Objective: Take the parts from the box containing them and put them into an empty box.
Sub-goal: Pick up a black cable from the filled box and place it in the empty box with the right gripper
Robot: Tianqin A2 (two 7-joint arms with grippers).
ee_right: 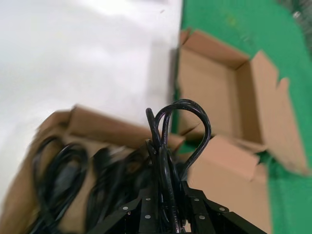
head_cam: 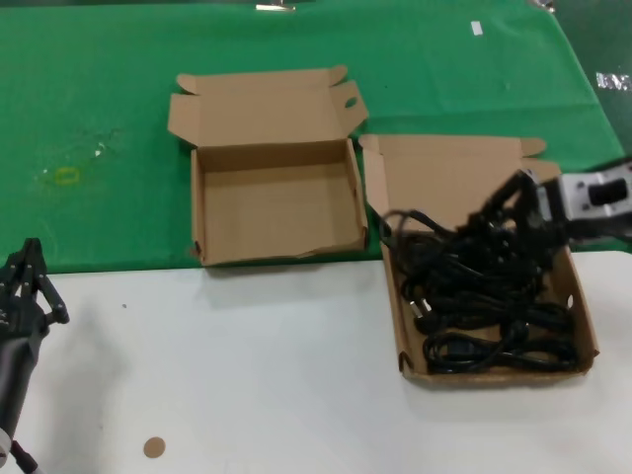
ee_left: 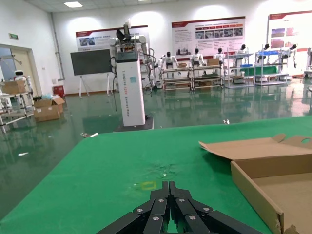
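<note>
Right tool (head_cam: pixel 521 212) sits over the far part of the long box (head_cam: pixel 583 296), fingers clamped on one looped cord (ee_right: pixel 178 141); the wrist view shows the loop standing up between the closed fingers. From the head view the cord looks only partly raised, its loops trailing back into the pile of cords (head_cam: pixel 484 296) that fills the long box. I cannot tell whether it is free of the others.

Left tool (head_cam: pixel 25 286) is parked on the opposite side of the squarish box from the long box, well apart from both, raised over the left side of the surface (head_cam: pixel 276 375). Its fingers meet at the tips, holding nothing.

Squarish box (head_cam: pixel 276 212) stands just beside the long box, on the parked arm's side and a little farther back, lid open, tray bare. It sits on the green cloth (head_cam: pixel 99 118), its near edge by the seam with the white surface. A small brown disc (head_cam: pixel 153 447) lies on the white surface nearer than the squarish box.

Step in hand, as I judge it: the lift of a first cord. Nothing is transferred yet.

Next move calls for a lift high enough to draw the trailing loops and plug out of the tangle and over the long box's low wall, then a carry across to the squarish box's taller wall. Risk: neighbouring cords come up snagged.
</note>
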